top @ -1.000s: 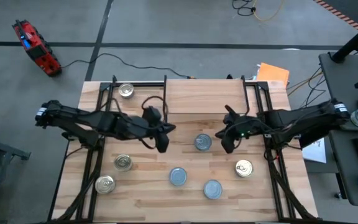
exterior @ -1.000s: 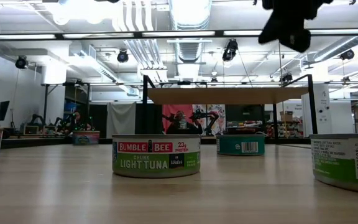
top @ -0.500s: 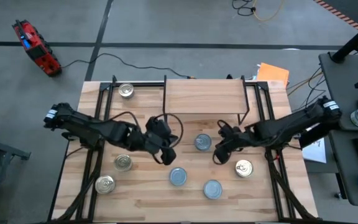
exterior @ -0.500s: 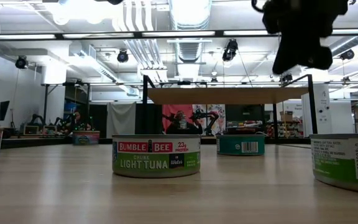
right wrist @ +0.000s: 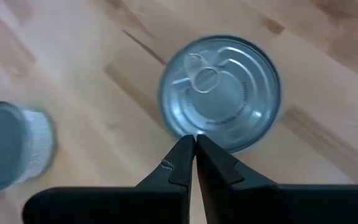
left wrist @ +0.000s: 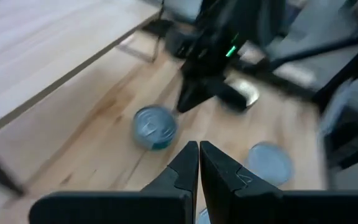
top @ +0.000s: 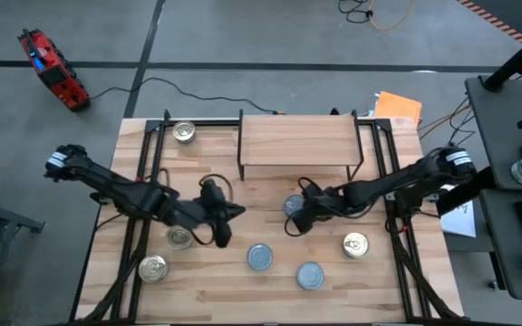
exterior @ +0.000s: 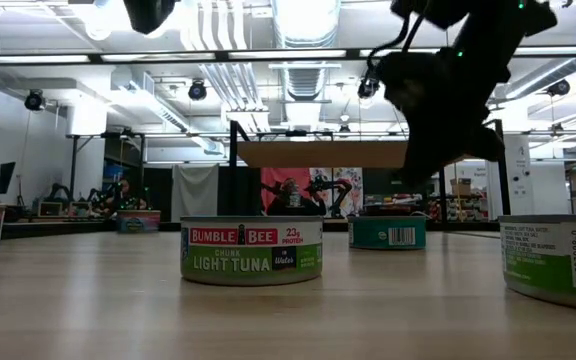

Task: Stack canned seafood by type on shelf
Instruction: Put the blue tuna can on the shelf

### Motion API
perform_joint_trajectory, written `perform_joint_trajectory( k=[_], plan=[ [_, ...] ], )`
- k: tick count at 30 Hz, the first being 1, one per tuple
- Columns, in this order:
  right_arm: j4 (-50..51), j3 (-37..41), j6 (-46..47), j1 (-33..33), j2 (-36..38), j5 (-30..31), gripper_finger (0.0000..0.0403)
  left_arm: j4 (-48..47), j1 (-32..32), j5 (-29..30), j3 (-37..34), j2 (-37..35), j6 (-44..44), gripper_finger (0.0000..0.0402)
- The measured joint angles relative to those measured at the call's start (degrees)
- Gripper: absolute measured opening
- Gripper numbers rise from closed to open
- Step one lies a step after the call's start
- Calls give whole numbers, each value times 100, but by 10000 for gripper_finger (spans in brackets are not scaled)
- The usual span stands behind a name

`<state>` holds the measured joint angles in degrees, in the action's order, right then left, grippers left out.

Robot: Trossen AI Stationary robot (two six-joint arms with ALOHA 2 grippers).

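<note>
Seven small round tins on table, none on shelf (top: pixel 297 140). Blue-top tin (right wrist: pixel 219 93), pull ring on lid, just in front of shelf. Right gripper (right wrist: pixel 194 149) above it, pinched tight, empty. Left gripper (top: pixel 222 237) farther from shelf, pinched tight, empty.

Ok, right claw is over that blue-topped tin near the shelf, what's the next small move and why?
Probably open the right claw before descending. Its fingers are shut, tips together just above the tin's rim, so it cannot straddle the tin yet. The shelf is bare and the left claw waits nearby, also shut.
</note>
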<state>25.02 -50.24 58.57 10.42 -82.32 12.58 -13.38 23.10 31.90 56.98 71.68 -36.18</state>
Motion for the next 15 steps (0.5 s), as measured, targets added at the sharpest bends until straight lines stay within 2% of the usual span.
perform_joint_trajectory(
  k=[4,8,15],
  plan=[
    [-14,0,-67,-62,-169,84,13,1371,-60,-32,-945,-446,-82,0],
    [-9,7,-66,-57,-405,161,13,2548,-59,37,-1596,-618,-122,0],
    [-63,9,48,-20,-654,398,13,2894,-73,73,-1971,-499,-990,0]
  ],
)
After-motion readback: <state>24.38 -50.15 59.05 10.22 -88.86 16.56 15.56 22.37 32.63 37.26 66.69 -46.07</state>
